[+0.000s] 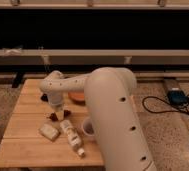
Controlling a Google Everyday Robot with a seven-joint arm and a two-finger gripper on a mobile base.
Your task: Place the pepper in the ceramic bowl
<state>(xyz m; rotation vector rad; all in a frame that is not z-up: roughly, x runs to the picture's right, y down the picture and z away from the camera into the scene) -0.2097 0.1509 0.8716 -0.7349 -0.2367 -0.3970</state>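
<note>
The ceramic bowl (76, 96), orange inside, sits on the wooden table (23, 120) and is partly hidden behind my white arm. My gripper (58, 113) points down at the table just left of the bowl. A small dark red shape at the gripper's tip on its left side is one of its fingers; I cannot make out the pepper. I cannot tell whether the gripper touches or holds it.
A translucent white cup (87, 128) stands in front of the bowl against my arm. A pale wrapped packet (49, 131) and a small lying bottle (72, 136) rest near the table's front. Cables and a blue device (177, 96) lie on the floor at right.
</note>
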